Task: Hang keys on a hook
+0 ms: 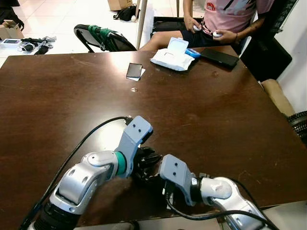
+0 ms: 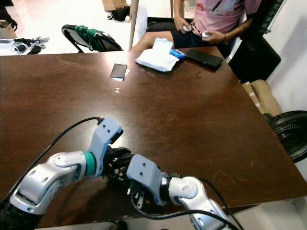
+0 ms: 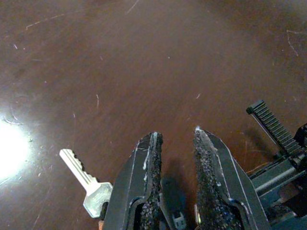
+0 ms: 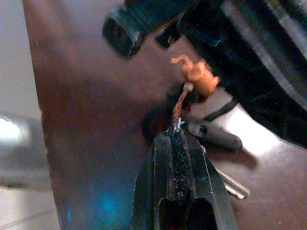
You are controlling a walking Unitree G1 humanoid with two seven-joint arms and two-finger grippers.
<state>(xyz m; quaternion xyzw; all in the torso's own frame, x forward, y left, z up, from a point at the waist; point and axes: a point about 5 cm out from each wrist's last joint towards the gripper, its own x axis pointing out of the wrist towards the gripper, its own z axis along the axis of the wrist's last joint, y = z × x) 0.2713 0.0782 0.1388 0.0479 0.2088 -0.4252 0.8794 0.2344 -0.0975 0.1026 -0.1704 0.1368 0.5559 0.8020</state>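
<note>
Near table edge, keys: a silver key (image 3: 86, 184) lies flat on the dark wood just beside the left gripper's fingers; its head is partly hidden under them. An orange cord with a small orange charm (image 4: 195, 75) runs up from the right gripper's tips; a dark fob (image 4: 213, 135) and another key blade (image 4: 234, 186) lie beside it.
Left gripper (image 3: 176, 139): low over the table at the near edge, fingers parted by a narrow gap, nothing between the pads; the key sits outside them.
Right gripper (image 4: 175, 130): fingers pressed together, pinching the orange cord at their tips. In the head views it meets the left gripper over the near middle of the table (image 1: 216, 120).
Arms: both silver arms reach inward from the near edge, wrists almost touching; a black cable (image 1: 81, 141) loops off the left arm.
Table surface: dark brown, scratched, with a bright glare patch near the key.
Far side of table: a black phone (image 1: 134, 70) lies on a scrap of white paper; a white pack of wipes (image 1: 173, 56) with its lid up sits near the far edge; a blue item (image 1: 193, 52) and a flat black device (image 1: 219, 57) lie just beside it.
Person: seated beyond the far edge in a pink shirt (image 1: 230, 14), holding small white objects in both hands.
Surroundings: a black chair with a green strap (image 1: 101, 37) stands behind the table's far left; a black fan (image 2: 290, 134) stands on the floor to the right.
</note>
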